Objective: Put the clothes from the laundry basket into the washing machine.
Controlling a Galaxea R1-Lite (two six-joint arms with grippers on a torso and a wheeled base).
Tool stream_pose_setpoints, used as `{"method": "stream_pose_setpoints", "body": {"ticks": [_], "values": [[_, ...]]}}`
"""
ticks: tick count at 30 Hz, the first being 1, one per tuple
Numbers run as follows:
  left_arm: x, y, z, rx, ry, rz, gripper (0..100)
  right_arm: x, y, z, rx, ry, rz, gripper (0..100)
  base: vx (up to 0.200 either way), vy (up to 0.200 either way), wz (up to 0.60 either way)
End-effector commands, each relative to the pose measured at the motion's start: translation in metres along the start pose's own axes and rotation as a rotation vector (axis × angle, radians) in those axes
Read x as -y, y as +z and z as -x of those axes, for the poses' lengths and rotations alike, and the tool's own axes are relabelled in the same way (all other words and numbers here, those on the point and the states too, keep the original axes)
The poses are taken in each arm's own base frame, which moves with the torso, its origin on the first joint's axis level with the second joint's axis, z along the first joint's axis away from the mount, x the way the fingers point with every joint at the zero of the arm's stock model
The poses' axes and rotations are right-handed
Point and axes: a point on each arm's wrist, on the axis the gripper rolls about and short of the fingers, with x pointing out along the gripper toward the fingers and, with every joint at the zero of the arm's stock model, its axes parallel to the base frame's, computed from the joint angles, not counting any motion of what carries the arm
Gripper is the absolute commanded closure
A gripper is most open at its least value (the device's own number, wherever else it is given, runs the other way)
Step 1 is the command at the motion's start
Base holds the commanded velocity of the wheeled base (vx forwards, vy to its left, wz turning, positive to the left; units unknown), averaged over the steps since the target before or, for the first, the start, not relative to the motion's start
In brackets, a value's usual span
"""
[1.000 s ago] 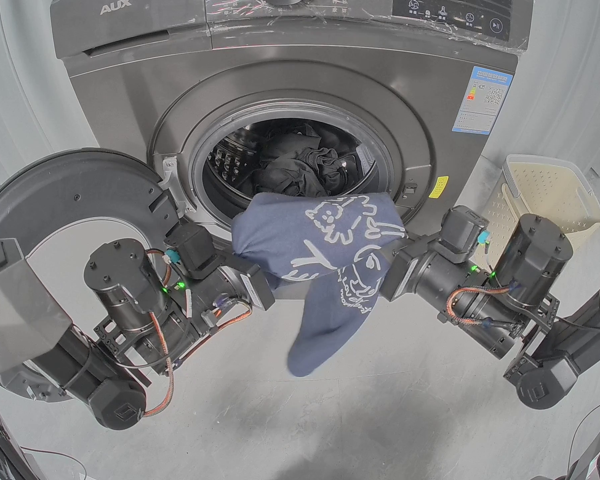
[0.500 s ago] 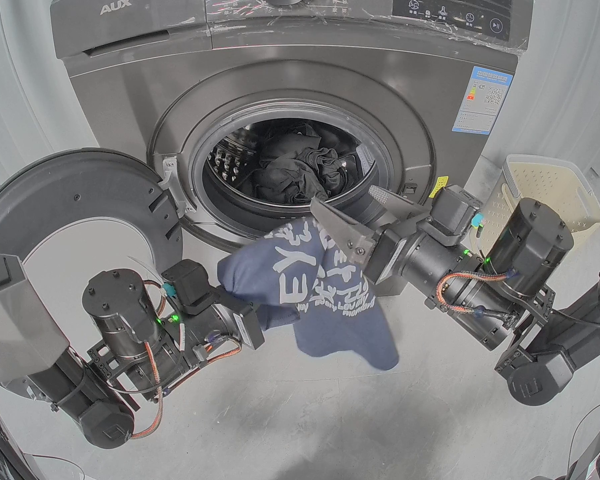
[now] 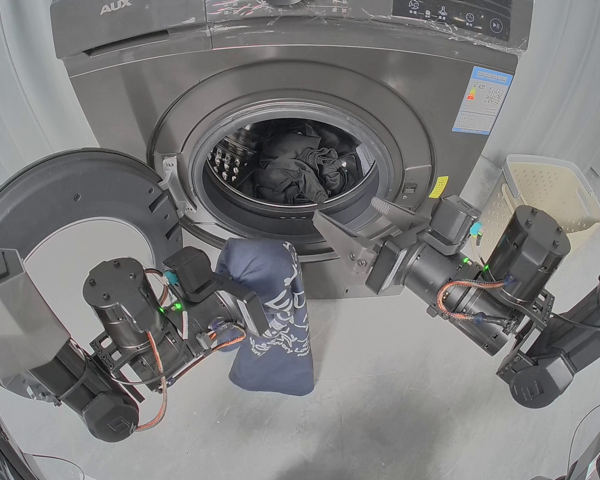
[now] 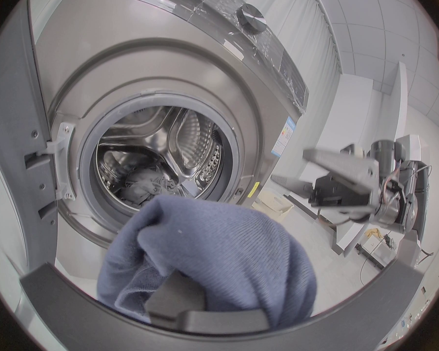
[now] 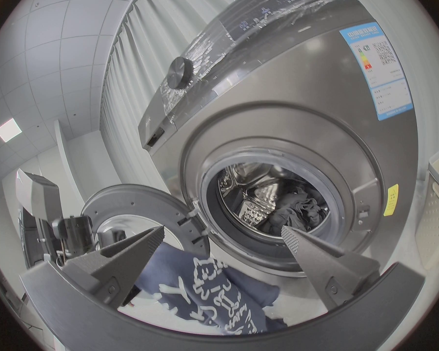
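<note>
A navy garment [image 3: 273, 321] with white print hangs from my left gripper [image 3: 250, 281], which is shut on its top below the washing machine's drum opening [image 3: 287, 161]. The cloth drapes almost to the floor. In the left wrist view the navy garment [image 4: 214, 254] bunches over the fingers. My right gripper [image 3: 353, 225] stands open in front of the opening's lower right rim, nothing between its fingers [image 5: 131, 252]. Dark clothes [image 3: 293, 168] lie inside the drum. The cream laundry basket [image 3: 547, 195] stands right of the machine.
The washer door [image 3: 67, 195] is swung open to the left, behind my left arm. Grey floor lies in front of the machine. White curtains flank the washer on both sides.
My right gripper let go of the navy garment and opened. The cloth slid off the drum rim and now hangs only from my left gripper, which dropped slightly.
</note>
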Motion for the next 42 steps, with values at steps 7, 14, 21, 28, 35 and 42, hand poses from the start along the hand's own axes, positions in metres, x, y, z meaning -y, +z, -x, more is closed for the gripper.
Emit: {"method": "stream_pose_setpoints", "body": {"ticks": [7, 14, 21, 28, 35, 42], "values": [[0.010, 0.046, 0.000, 0.172, -0.037, -0.009, 100, 0.012, -0.017, 0.012, -0.086, -0.044, 0.009, 0, 0.000, 0.000, 0.00], [0.029, 0.066, 0.014, 0.225, -0.118, 0.002, 100, 0.016, -0.038, 0.020, -0.184, -0.054, 0.020, 0, 0.000, 0.000, 0.00], [0.034, 0.069, 0.016, 0.234, -0.136, 0.005, 100, 0.016, -0.044, 0.019, -0.194, -0.052, 0.019, 0, 0.000, 0.000, 0.00], [0.032, 0.069, 0.016, 0.237, -0.125, 0.005, 100, 0.015, -0.044, 0.019, -0.194, -0.049, 0.019, 0, 0.000, 0.000, 0.00], [0.031, 0.068, 0.017, 0.233, -0.124, 0.005, 100, 0.013, -0.043, 0.019, -0.190, -0.041, 0.018, 0, 0.000, 0.000, 0.00], [0.026, 0.073, 0.012, 0.253, -0.105, 0.000, 100, 0.013, -0.043, 0.019, -0.191, -0.041, 0.016, 0, 0.000, 0.000, 0.00]]}}
